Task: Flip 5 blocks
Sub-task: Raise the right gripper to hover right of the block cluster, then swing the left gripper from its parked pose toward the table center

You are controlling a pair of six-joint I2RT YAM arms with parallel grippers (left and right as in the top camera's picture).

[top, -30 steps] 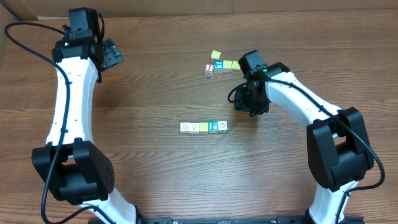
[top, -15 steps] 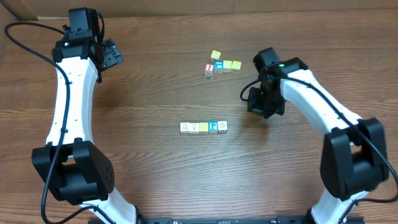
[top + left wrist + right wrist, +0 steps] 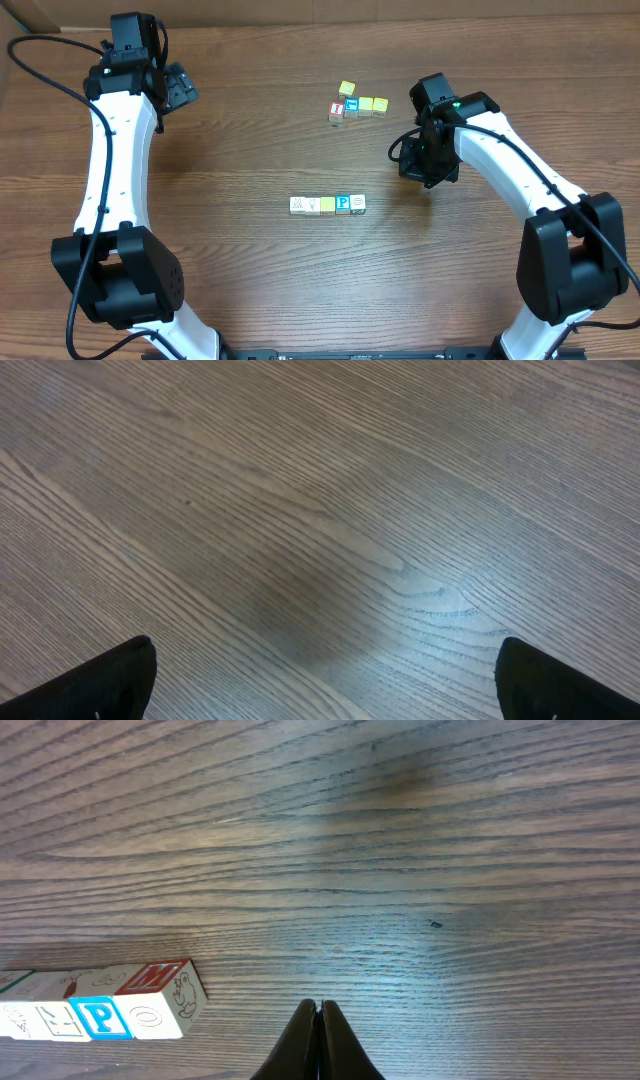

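Your right claw (image 3: pixel 320 1017) is pressed together with nothing in it, over bare desk (image 3: pixel 450 870). A second ago it was part-open and sat just beside the near row's right end. It has since shut and backed off to the right, clear of every block. No block moved with it, so I read this as a gap between flips, not a pick.

Nearest to that claw is the row of five (image 3: pixel 327 204), off to its left, touching side by side. The P block (image 3: pixel 100 1018) is fourth from the left. The end block (image 3: pixel 150 1015) closest to the claw shows a red M on one side face. The row already has five blocks. I can't tell which faces are already turned.

Further out, the far bunch (image 3: pixel 358 104) sits loosely grouped, untouched.

Your left claw (image 3: pixel 325 665) is well apart across the desk, spread wide over bare wood, idle.
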